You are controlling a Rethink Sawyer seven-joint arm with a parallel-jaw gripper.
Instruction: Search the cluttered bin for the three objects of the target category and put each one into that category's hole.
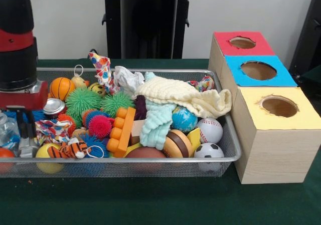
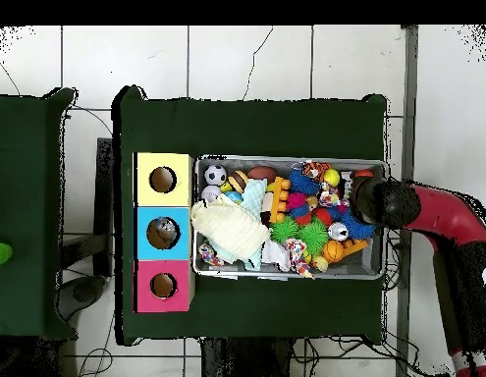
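Dark green table (image 1: 150, 205) (pale wall (image 1: 65, 24) behind) carries wire bin (image 1: 228, 150).

One wire bin (image 1: 228, 150) is sitting on the worktop (image 1: 150, 205), and three boxes are standing beside it — red (image 1: 228, 47), blue (image 1: 286, 77) and yellow (image 1: 306, 117), each showing one hole. Two green spiky balls (image 1: 83, 100) are lying in the bin — plus one soccer ball (image 1: 208, 151), one baseball (image 1: 210, 130), one basketball (image 1: 61, 87).

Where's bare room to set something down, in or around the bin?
Inside the mesh bin: none, toys and cloths pile wall to wall. Free: green table strip along the bin's front wall, and in the overhead view the wide cloth band beyond the bin's long side. Yellow box crowds one end, the arm the other.
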